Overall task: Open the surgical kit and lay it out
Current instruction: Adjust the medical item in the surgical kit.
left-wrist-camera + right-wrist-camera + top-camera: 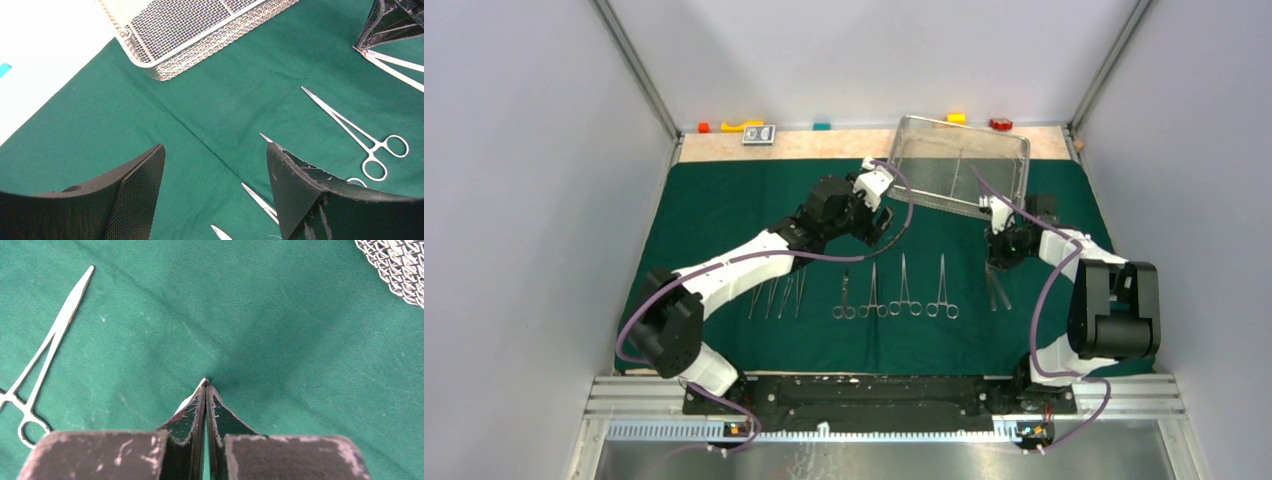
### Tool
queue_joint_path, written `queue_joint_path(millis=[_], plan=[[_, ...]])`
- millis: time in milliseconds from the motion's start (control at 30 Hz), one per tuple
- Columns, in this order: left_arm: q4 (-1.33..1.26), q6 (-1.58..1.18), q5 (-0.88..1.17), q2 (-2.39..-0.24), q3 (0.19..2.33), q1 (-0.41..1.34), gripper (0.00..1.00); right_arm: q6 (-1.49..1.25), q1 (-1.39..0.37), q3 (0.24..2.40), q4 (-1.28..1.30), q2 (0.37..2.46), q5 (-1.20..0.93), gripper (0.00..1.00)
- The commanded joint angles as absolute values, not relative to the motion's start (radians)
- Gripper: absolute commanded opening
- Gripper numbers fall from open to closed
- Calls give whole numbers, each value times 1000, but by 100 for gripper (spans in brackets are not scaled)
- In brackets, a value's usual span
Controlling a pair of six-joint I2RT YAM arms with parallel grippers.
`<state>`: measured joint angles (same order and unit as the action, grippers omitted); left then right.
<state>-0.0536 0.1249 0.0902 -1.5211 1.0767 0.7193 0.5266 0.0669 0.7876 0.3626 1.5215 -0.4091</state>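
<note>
The dark green cloth [724,200] lies spread flat on the table. The silver wire-mesh tray [1014,150] stands on its far right part and also shows in the left wrist view [165,60]. Several slim tweezers [774,297] and ring-handled clamps [905,290] lie in a row on the cloth. My left gripper [874,215] hangs open and empty above the cloth, behind the clamps [215,147]. My right gripper [999,255] is shut on a pair of tweezers [996,287] with its tips down at the cloth, right of the row [206,386]. The tweezers' prongs show in the left wrist view [395,62].
Small coloured blocks [742,126] and a grey device [759,135] lie on the bare table strip behind the cloth. A ring-handled clamp [45,350] lies left of my right gripper. The tray's corner [400,265] is at its far right. Walls close in both sides.
</note>
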Motion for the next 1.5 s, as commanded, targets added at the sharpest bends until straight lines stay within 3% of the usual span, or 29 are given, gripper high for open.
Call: queue_joint_path(millis=[0,1467], plan=[[-98,114,106,-1513,1086,713,80,530,58,830,353,1507,-441,0],[-95,107,117,-1513,1087,710,80,472,54,828,323,1511,-312,0]])
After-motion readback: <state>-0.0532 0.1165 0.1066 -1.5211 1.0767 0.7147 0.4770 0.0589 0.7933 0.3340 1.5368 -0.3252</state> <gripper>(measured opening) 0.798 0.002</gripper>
